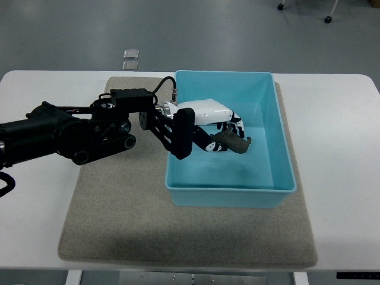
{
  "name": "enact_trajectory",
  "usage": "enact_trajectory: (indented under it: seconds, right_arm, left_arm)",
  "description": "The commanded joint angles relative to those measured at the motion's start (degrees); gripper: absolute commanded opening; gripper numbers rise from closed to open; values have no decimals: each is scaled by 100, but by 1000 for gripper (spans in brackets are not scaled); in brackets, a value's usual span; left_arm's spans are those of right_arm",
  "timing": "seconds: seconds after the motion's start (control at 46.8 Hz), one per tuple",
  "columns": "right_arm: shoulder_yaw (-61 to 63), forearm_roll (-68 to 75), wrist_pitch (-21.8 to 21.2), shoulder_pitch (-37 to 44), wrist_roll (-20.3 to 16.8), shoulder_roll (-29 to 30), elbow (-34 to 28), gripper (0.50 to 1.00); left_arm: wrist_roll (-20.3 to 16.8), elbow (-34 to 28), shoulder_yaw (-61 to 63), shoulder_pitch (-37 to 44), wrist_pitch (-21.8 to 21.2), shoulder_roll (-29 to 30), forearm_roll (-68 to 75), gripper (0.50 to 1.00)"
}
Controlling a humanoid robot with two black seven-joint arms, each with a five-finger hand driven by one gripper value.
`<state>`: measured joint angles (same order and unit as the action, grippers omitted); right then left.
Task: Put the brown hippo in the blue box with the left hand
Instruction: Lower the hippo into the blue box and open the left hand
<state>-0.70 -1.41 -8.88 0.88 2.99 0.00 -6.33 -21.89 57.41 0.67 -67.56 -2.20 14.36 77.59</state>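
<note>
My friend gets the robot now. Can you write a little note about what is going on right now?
Left hand: reached over the blue box, fingers curled on the brown hippo.
Right hand: not in view.
Hippo: inside the box, low over its floor; cannot tell if it touches.
Box: sits on the grey mat on the white table.
Done: hippo carried into the box.
Left: let go, pull the hand out.

box (225,190): light blue
hippo (233,141): brown
left hand (222,122): white, black joints
mat (119,219): beige
table (338,136): white
</note>
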Motion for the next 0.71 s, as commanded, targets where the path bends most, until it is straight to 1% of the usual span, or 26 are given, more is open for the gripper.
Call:
enact_trajectory:
  seconds: [0.0,0.235,0.278,0.321,0.342,0.364,0.406,0.471,0.492,0.578,0.599,0.62,0.642,0.684]
  right_arm:
    - [0,0,0,0,0,0,0,936]
    - [0,0,0,0,0,0,0,936]
    - [0,0,0,0,0,0,0,936]
    - [0,0,0,0,0,0,0,936]
    - [0,0,0,0,0,0,0,936]
    - [0,0,0,0,0,0,0,936]
    - [0,0,0,0,0,0,0,936]
    - [0,0,0,0,0,0,0,936]
    - [0,0,0,0,0,0,0,936]
    - [0,0,0,0,0,0,0,936]
    - [0,0,0,0,0,0,0,936]
    - [0,0,0,0,0,0,0,936]
    - [0,0,0,0,0,0,0,936]
    - [0,0,0,0,0,0,0,936]
  left_arm:
    - [0,-10,21,33,0,-3,2,500]
    - [0,-19,3,76,-114,-3,-15,505]
    - [0,-19,3,103,-184,-3,-15,578]
    - [0,-19,3,112,-246,-3,-24,681]
    - [0,-19,3,112,-272,-3,-24,726]
    - [0,-19,3,120,-290,-3,-24,760]
    - [0,-19,3,147,-299,-3,-33,788]
    - [0,-10,3,156,-299,-3,-42,863]
    - [0,-10,3,156,-299,-3,-50,880]
    - [0,-10,3,164,-299,-3,-86,891]
    - [0,-10,3,164,-299,-3,-94,906]
    - [-9,-10,3,164,-299,-3,-103,938]
    - [0,-10,3,173,-299,-3,-112,956]
    - [-9,-10,-6,164,-307,-3,-112,960]
